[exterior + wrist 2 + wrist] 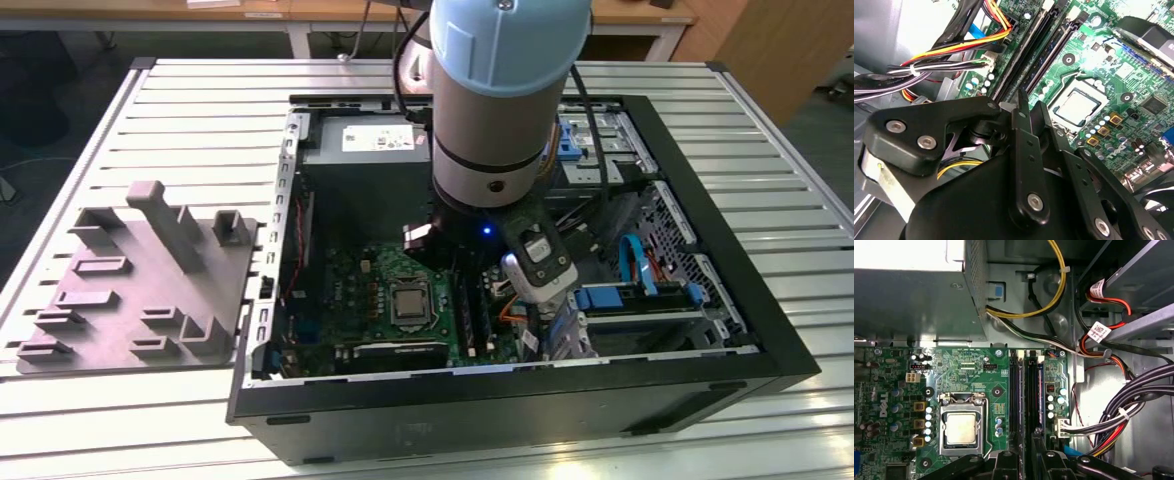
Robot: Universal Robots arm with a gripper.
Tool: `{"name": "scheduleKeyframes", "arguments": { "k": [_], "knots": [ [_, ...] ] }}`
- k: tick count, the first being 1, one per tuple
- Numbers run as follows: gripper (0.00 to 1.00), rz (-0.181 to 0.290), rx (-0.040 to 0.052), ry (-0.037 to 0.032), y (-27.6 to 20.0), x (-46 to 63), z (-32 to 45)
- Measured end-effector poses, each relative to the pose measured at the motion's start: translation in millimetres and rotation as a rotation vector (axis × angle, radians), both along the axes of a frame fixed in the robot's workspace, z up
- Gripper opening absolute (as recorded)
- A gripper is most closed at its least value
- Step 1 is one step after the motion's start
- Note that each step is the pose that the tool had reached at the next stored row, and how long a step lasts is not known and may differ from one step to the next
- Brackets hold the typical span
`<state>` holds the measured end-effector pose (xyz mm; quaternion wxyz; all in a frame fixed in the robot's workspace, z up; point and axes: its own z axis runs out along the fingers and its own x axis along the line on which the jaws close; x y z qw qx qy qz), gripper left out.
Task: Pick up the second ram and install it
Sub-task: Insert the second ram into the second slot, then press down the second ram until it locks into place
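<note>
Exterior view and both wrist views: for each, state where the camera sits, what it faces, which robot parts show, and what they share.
Exterior view: off the arm, looking down into the open computer case; arm shows.
First wrist view: on the arm, facing the motherboard squarely; tool shows.
Second wrist view: on the arm, behind the tool, viewing the motherboard obliquely.
Shared: the processor socket.

Matt black plastic pincer (pixel 1024 112), glossy green motherboard (pixel 974 375), ribbed metal table (pixel 200 110)

The arm (pixel 497 100) hangs nearly vertical, wrist pointing down; in the second wrist view the end effector (pixel 1030 107) has its black fingers (pixel 1023 150) drawn close together, tips nearly meeting
</note>
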<state>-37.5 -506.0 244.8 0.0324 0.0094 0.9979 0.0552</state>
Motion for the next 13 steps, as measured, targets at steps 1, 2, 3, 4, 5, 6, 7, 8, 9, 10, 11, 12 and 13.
{"name": "scheduleKeyframes", "arguments": {
  "k": [1,2,3,4,5,6,7,8,9,10,11,12,13],
  "knots": [
    [0.25,0.000,-0.0001,0.0000,0.0,0.0,0.0],
    [0.25,0.000,-0.0001,0.0000,0.0,0.0,0.0],
    [0.24,0.000,-0.0002,0.0000,0.0,0.0,0.0],
    [0.24,0.000,-0.0002,0.0000,0.0,0.0,0.0],
    [0.17,0.000,-0.0003,0.0000,0.0,0.0,0.0],
    [0.11,0.000,-0.0004,0.0000,0.0,0.0,0.0],
    [0.10,0.000,-0.0004,0.0000,0.0,0.0,0.0],
    [0.10,0.000,-0.0004,0.0000,0.0,0.0,0.0],
    [0.10,0.000,-0.0005,0.0000,0.0,0.0,0.0],
    [0.10,0.000,-0.0005,0.0000,0.0,0.0,0.0],
    [0.10,0.000,-0.0006,0.0000,0.0,0.0,0.0],
    [0.10,0.000,-0.0012,0.0000,0.0,0.0,0.0],
    [0.10,0.000,-0.0016,0.0000,0.0,0.0,0.0]
  ]
}}
